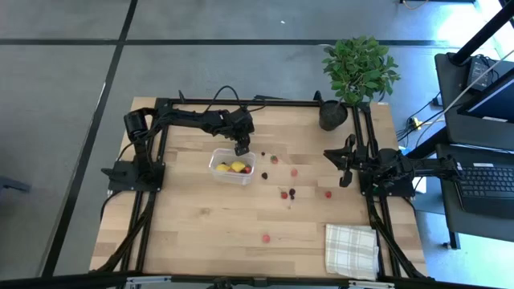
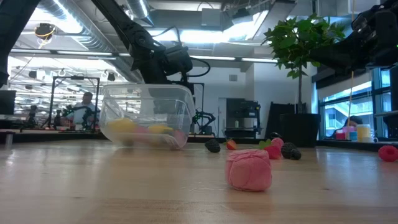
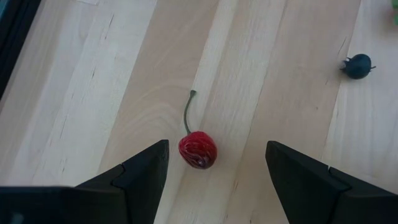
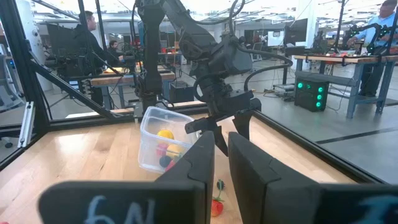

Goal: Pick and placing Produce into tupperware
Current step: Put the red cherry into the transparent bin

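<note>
**Left gripper poised over a cherry beside the tub**

I have the left gripper (image 1: 242,148) hanging fingers apart, empty, at the tub's (image 1: 215,172) one o'clock corner in the overhead view. Its wrist camera shows a red cherry (image 3: 198,150) with a green stem lying on the table (image 1: 201,233) between the two fingers, untouched. I judge this to be the approach to a pick: next I must lower straight down, close on the fruit rather than the stem, then carry it to the tub.

The tub already holds yellow lemons (image 1: 223,167) and red pieces. More berries (image 1: 289,193) lie scattered at its three to five o'clock. The right gripper (image 4: 221,163) waits at the table's three o'clock edge, fingers together, holding nothing.

From overhead the cherry is hidden under the gripper. I cannot count the tub's contents through its cloudy wall.
</note>
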`<state>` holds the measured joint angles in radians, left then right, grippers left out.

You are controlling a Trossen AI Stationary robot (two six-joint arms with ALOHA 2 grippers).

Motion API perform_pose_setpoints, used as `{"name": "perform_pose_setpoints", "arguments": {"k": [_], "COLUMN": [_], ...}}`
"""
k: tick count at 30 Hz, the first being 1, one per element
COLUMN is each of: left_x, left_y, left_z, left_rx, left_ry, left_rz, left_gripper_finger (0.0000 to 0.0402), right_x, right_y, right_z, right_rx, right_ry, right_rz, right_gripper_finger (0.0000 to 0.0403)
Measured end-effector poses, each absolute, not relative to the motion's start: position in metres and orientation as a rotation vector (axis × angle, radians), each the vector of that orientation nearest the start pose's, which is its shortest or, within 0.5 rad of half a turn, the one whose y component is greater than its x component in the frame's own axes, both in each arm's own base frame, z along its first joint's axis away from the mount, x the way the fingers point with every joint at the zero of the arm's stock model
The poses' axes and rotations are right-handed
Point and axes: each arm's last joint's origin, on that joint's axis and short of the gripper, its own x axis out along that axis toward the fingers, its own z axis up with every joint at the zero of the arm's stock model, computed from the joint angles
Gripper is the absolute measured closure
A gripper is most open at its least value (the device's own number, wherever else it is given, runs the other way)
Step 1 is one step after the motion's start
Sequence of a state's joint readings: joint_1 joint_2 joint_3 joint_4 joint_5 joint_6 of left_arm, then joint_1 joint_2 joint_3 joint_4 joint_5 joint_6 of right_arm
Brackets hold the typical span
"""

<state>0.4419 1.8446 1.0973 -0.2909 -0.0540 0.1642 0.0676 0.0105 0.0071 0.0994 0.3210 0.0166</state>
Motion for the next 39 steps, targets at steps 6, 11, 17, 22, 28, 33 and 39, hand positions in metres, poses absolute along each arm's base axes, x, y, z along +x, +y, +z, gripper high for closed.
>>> {"name": "perform_pose_setpoints", "arguments": {"k": [6, 11, 17, 22, 28, 33, 39], "left_x": [0.3267, 0.3277, 0.3277, 0.3284, 0.3284, 0.3276, 0.3278], "left_y": [0.1535, 0.1513, 0.1513, 0.1499, 0.1483, 0.1481, 0.1471], "left_z": [0.1520, 0.1521, 0.1523, 0.1525, 0.1586, 0.1606, 0.1603], "left_rx": [-0.056, -0.054, -0.053, -0.052, -0.040, -0.037, -0.036], "left_ry": [1.059, 1.058, 1.058, 1.057, 1.043, 1.040, 1.042], "left_rz": [0.360, 0.355, 0.355, 0.352, 0.347, 0.346, 0.343], "left_gripper_finger": [0.0140, 0.0140, 0.0140, 0.0140, 0.0140, 0.0140, 0.0140], "right_x": [0.0964, 0.0964, 0.0964, 0.0964, 0.0964, 0.0964, 0.0964], "right_y": [-0.0026, -0.0027, -0.0027, -0.0027, -0.0026, -0.0026, -0.0027], "right_z": [0.1745, 0.1746, 0.1746, 0.1746, 0.1746, 0.1747, 0.1747], "right_rx": [0.035, 0.035, 0.035, 0.035, 0.035, 0.035, 0.035], "right_ry": [-0.096, -0.097, -0.097, -0.097, -0.097, -0.098, -0.098], "right_rz": [-0.253, -0.253, -0.253, -0.253, -0.253, -0.253, -0.253], "right_gripper_finger": [0.0352, 0.0352, 0.0352, 0.0352, 0.0352, 0.0352, 0.0352]}}
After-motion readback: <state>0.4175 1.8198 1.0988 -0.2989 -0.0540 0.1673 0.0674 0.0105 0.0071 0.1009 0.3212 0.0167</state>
